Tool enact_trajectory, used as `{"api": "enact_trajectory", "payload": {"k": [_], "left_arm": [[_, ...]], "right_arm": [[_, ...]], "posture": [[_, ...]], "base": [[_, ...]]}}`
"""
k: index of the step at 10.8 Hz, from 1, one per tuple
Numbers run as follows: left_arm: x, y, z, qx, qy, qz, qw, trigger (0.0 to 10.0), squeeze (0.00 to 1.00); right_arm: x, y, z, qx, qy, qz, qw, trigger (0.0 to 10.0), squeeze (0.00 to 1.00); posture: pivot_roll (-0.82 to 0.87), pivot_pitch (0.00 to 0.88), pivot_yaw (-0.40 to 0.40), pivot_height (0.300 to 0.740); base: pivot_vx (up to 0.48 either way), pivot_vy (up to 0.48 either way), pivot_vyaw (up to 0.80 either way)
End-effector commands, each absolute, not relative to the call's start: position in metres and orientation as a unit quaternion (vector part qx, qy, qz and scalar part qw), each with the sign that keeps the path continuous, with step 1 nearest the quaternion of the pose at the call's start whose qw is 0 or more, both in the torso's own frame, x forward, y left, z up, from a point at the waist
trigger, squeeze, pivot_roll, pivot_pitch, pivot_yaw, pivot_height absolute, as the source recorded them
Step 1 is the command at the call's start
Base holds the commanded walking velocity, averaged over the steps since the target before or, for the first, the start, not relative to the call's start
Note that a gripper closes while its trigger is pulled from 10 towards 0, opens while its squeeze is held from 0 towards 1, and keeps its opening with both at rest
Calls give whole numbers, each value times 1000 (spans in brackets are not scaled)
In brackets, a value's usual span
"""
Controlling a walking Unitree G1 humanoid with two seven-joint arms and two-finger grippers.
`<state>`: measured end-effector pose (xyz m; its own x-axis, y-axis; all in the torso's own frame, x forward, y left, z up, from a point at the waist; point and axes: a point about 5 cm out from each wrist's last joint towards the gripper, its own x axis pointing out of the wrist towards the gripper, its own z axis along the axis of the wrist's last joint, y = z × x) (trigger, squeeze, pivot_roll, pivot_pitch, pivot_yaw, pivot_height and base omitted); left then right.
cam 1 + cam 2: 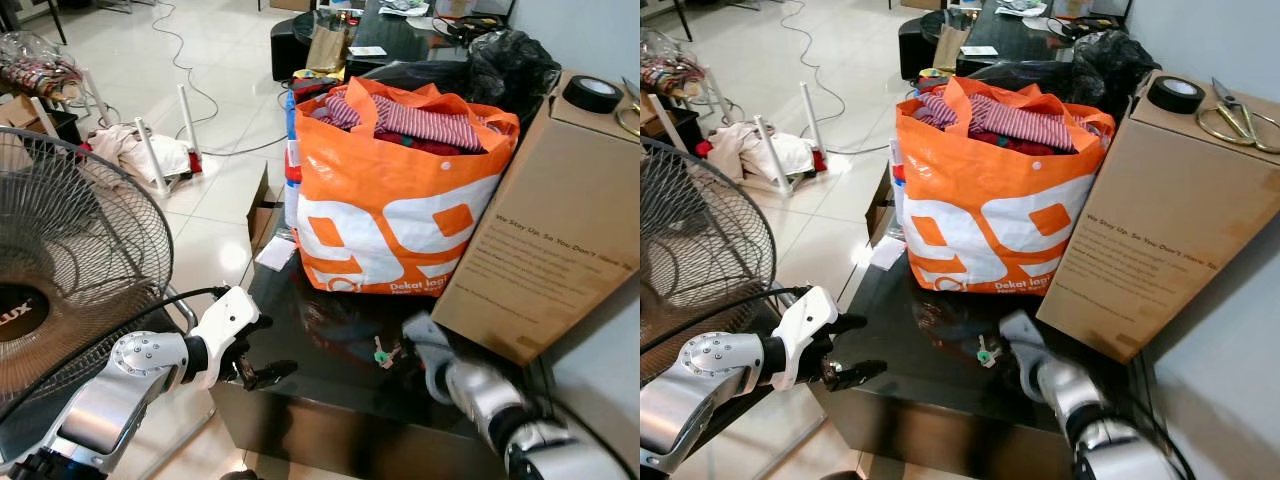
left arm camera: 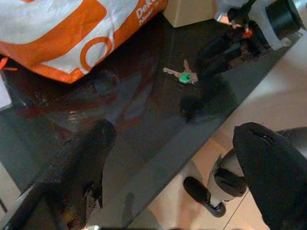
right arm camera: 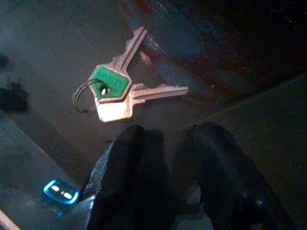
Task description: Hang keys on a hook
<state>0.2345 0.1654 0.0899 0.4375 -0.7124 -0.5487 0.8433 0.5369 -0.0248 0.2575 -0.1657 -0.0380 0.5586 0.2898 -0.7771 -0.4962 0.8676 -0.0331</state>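
Two keys on a ring, one with a green head, lie flat on the glossy black table in front of the orange bag. My right gripper moves low over the table just short of the keys. Its fingers are shut side by side with nothing between them. My left gripper hovers off the table's front left corner, open, its fingers spread wide and holding nothing. The keys are well to the right of it.
An orange shopping bag full of clothes stands behind the keys. A tall cardboard box leans at the right, with a tape roll and scissors on top. A standing fan is close on my left.
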Motion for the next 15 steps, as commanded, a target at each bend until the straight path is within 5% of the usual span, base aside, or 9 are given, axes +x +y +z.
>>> {"api": "enact_trajectory", "payload": {"k": [1, 2, 6, 8, 11, 12, 15], "left_arm": [[235, 165, 90, 132, 260, -467, 835, 10000, 478], [235, 165, 90, 132, 260, -467, 835, 10000, 478], [235, 166, 90, 134, 259, -469, 834, 10000, 478], [234, 165, 88, 136, 259, -469, 833, 10000, 478], [237, 168, 90, 143, 251, -464, 837, 10000, 478], [239, 168, 91, 143, 247, -464, 838, 10000, 475], [236, 160, 90, 136, 244, -486, 828, 10000, 475]], "right_arm": [[243, -166, -49, -118, 432, 226, 865, 8784, 0], [235, -162, -54, -113, 434, 227, 864, 10000, 0], [230, -146, -55, -34, 376, 210, 902, 10000, 0], [247, -148, -40, -13, 316, 206, 926, 10000, 0], [309, -164, 18, 74, 186, 135, 970, 10000, 0], [322, -163, 37, 55, 147, 170, 973, 10000, 0], [292, -123, 75, 5, 75, 338, 938, 10000, 0]], "posture": [[-1, 0, -55, 740], [-1, 0, -54, 740], [-8, 0, -47, 740], [-8, 0, -43, 740], [-19, 0, -19, 740], [-25, 0, -7, 740], [-80, 0, 34, 740]], "base": [[0, 0, 0], [0, 0, 0], [0, 0, 0], [0, 0, 0], [0, 0, 0], [0, 0, 0], [0, 0, 0]]}}
